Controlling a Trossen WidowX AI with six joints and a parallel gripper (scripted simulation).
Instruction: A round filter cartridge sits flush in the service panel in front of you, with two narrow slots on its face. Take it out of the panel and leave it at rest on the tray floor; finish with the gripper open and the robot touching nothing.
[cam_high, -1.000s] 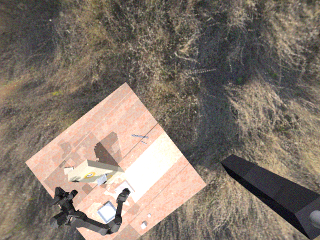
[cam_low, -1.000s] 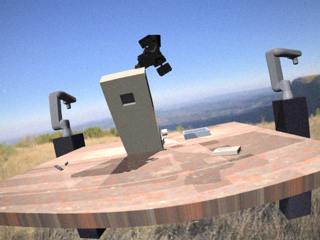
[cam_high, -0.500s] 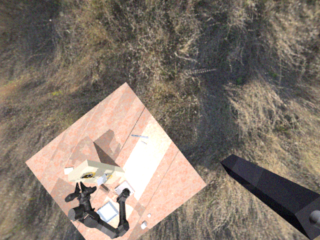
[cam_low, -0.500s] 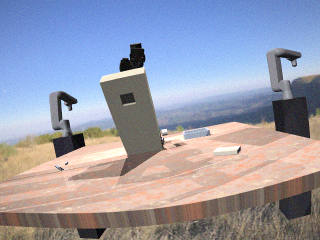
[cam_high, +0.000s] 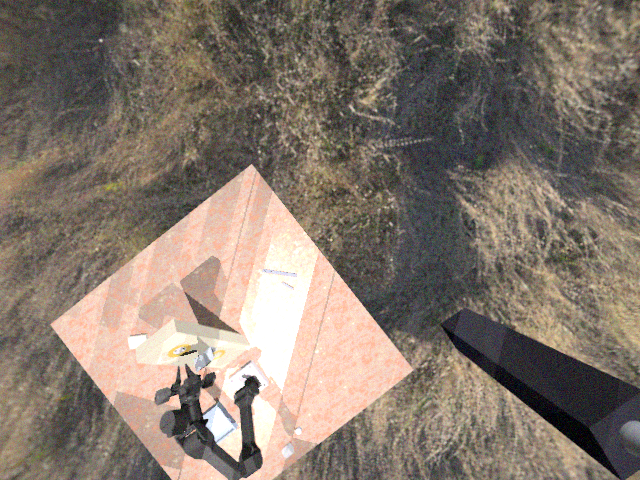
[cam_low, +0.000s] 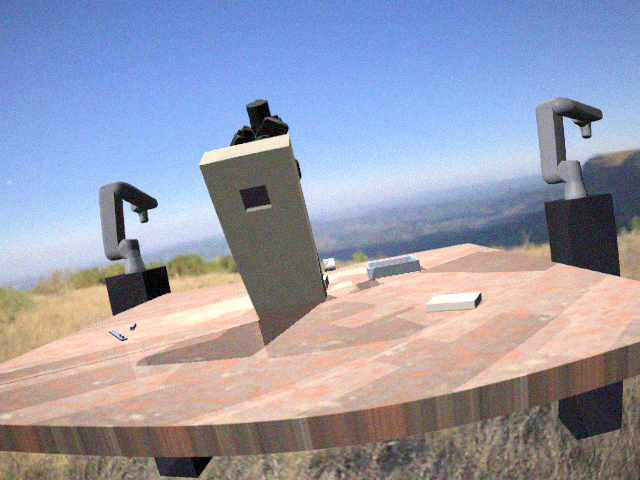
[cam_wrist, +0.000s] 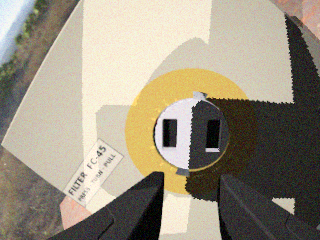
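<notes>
The filter cartridge sits in the service panel, inside a yellow ring. Its round white face shows two dark slots, upright and side by side in the wrist view; shadow covers its right part. Small grey tabs show at the face's top and bottom edges. My gripper is partly open and empty, in front of the panel; its fingertips appear below the cartridge face in the wrist view. The blue-grey tray is empty, beside the arm.
A label is on the panel. A grey part stands out near the panel face. A pale block lies beside the panel. Thin blue-grey bars lie well away from it. Two grey arms stand on black pedestals.
</notes>
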